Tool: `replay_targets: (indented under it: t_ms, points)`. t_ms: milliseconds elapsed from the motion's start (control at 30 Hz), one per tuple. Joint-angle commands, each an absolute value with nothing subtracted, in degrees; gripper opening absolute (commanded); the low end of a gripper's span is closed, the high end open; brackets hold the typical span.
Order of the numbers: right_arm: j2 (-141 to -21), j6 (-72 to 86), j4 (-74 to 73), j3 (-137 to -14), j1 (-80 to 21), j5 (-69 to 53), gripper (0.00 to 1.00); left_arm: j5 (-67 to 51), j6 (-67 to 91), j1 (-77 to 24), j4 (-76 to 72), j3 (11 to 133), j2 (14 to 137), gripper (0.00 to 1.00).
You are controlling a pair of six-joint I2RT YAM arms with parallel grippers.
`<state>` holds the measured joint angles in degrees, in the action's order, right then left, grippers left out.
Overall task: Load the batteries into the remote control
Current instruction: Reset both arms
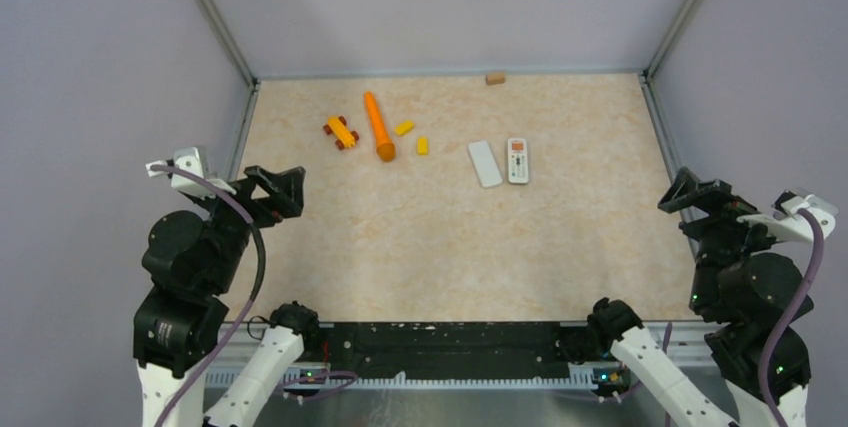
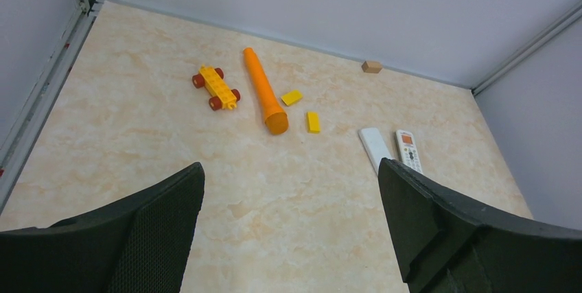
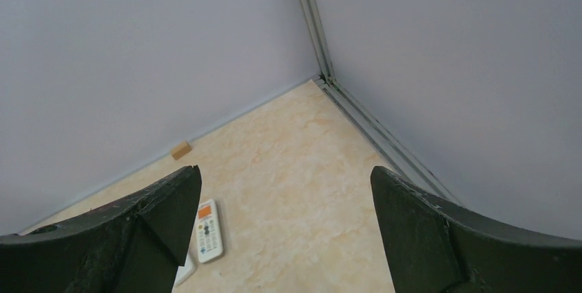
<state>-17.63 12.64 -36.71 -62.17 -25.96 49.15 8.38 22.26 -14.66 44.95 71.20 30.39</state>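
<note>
**Item 1, remote** (image 1: 517, 160): white, button face up, orange panel at its far end. It lies on the table (image 1: 450, 247) right of middle, nearer the far edge than the near one.

**Item 2, white flat piece** (image 1: 485, 163): just beside the remote on its left, not touching. You cannot tell whether it is the back cover or something else.

**Item 3, batteries**: none can be made out in any view. Find them before you commit an arm.

**Item 4, clutter toward the far left**: toy chassis (image 1: 341, 132) with red wheels, orange tube (image 1: 379, 126), and yellow blocks (image 1: 404, 128). A tan block (image 1: 495, 78) sits against the far edge.

**Item 5, left gripper** (image 2: 289, 168): jaws spread wide, nothing between them, parked by the near left corner.

**Item 6, right gripper** (image 3: 284, 173): jaws likewise wide and empty, by the near right corner.

**Handling note:** loading looks not yet begun. The right arm sits closer to the remote, so it is probably the one to lead. With the buttons facing up, the battery bay is likely underneath. Expect to turn the remote over, pinching it across its narrow width. Steer clear of the white piece as you come down.

**View note:**
- The top view alone shows both arms and the whole layout.
- The left wrist view gives the clearest look at every object, except the remote.
- The right wrist view shows only the remote, a sliver of the white piece behind a finger, the tan block and the far right corner. It shows no toys.
</note>
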Motion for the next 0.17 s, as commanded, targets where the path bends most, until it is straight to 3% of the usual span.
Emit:
replay_targets:
  t_ms: [0,133]
  points:
    - [-18.3,12.3,-36.8,-62.5,-25.6,50.1,0.95,7.7,20.7,-14.5,45.0,73.9,30.3,0.99]
    - [-18.4,13.3,-36.4,-61.8,-25.6,49.6,0.95,7.4,20.6,-14.5,45.6,74.1,30.6,0.99]
